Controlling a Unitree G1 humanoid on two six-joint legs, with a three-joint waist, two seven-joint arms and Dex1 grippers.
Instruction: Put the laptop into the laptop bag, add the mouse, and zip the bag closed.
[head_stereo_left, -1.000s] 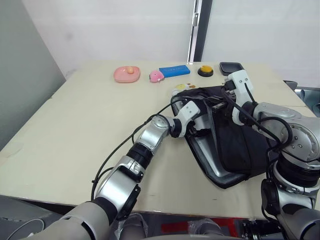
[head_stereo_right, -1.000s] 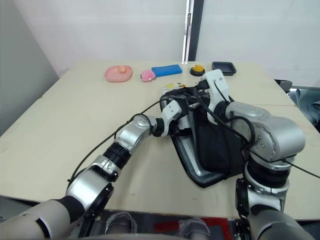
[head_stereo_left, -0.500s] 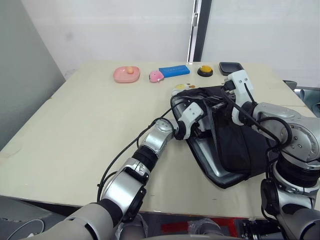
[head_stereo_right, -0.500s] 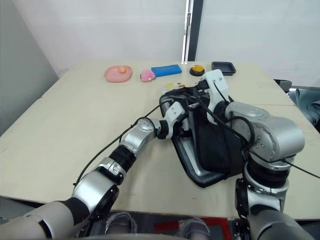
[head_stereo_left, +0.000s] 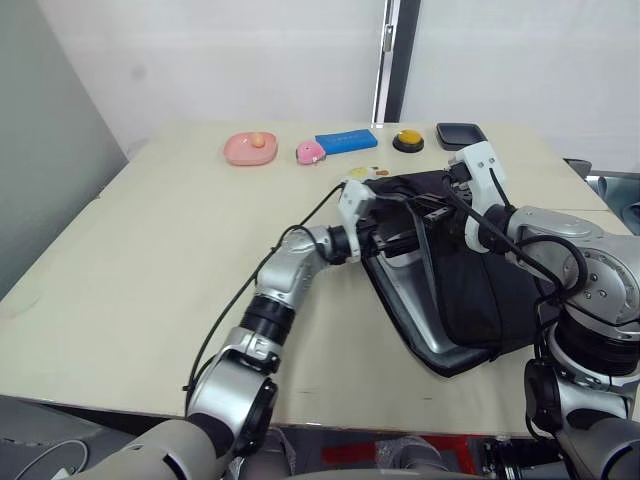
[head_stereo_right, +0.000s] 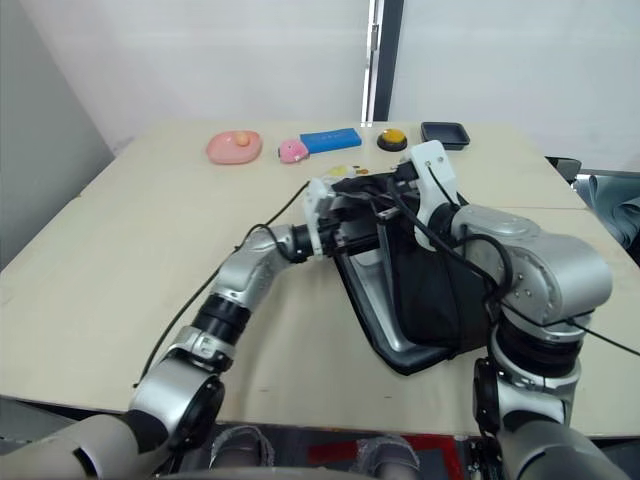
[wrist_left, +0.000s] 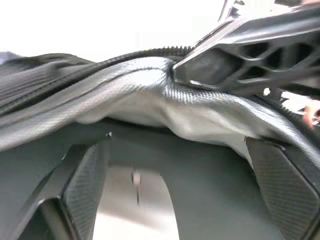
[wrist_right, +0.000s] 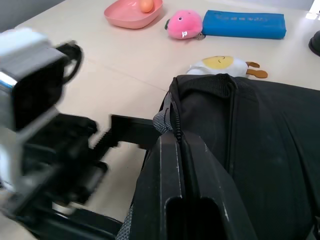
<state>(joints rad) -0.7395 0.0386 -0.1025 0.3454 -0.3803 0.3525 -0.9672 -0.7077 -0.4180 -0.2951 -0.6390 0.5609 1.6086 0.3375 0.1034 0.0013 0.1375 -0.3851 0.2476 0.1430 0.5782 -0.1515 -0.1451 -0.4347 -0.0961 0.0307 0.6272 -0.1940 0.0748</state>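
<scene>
The laptop bag (head_stereo_left: 470, 270) edge was pinched by the right gripper (wrist_right: 176, 142), while the left gripper (wrist_left: 175, 165) was held spread inside its opening.

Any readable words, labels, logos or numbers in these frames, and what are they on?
No text can be read in any view.
Flat blue rectangular box: faint marks along its top face, too blurred to read.
Round pink plush toy: a small dark mark on its side, too small to read.
Black fabric laptop bag: no label visible.
</scene>
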